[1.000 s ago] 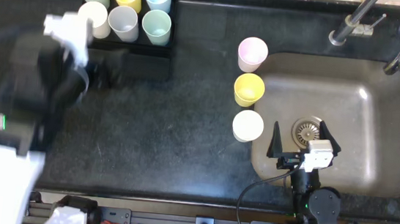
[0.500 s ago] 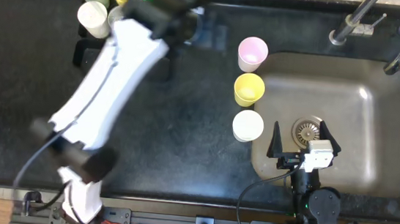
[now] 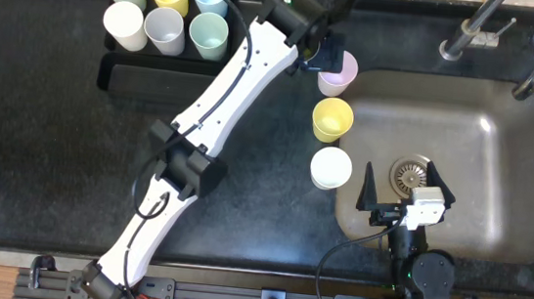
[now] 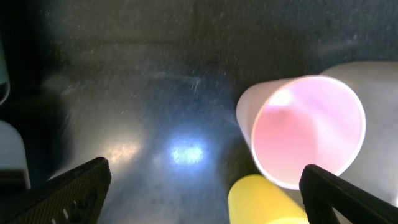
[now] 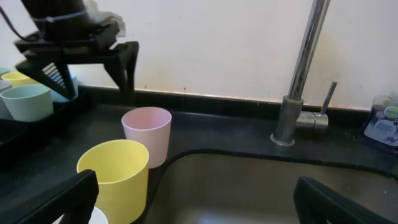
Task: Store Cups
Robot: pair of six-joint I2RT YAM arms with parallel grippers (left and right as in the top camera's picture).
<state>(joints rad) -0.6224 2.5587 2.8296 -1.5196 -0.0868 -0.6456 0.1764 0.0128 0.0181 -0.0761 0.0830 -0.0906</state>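
Note:
Three loose cups stand in a column on the dark counter by the sink: pink [image 3: 339, 72], yellow [image 3: 332, 119], white [image 3: 331, 167]. My left gripper [image 3: 320, 49] hangs open just above and beside the pink cup [image 4: 305, 130], which sits off toward one finger rather than between them; the yellow cup [image 4: 267, 200] is beside it. From the right wrist view the left gripper [image 5: 87, 70] hovers behind the pink cup [image 5: 147, 134] and the yellow cup [image 5: 114, 177]. My right gripper [image 3: 403, 182] rests open and empty over the sink drain.
A black rack [image 3: 167, 61] at the back left holds several upright cups [image 3: 165, 28]. The steel sink [image 3: 503, 143] fills the right side, with a faucet [image 5: 305, 74] and a soap bottle [image 5: 380, 121] behind it.
My left arm has swung from the rack at the far left across the counter to the pink cup. The right arm and the three loose cups have not moved.

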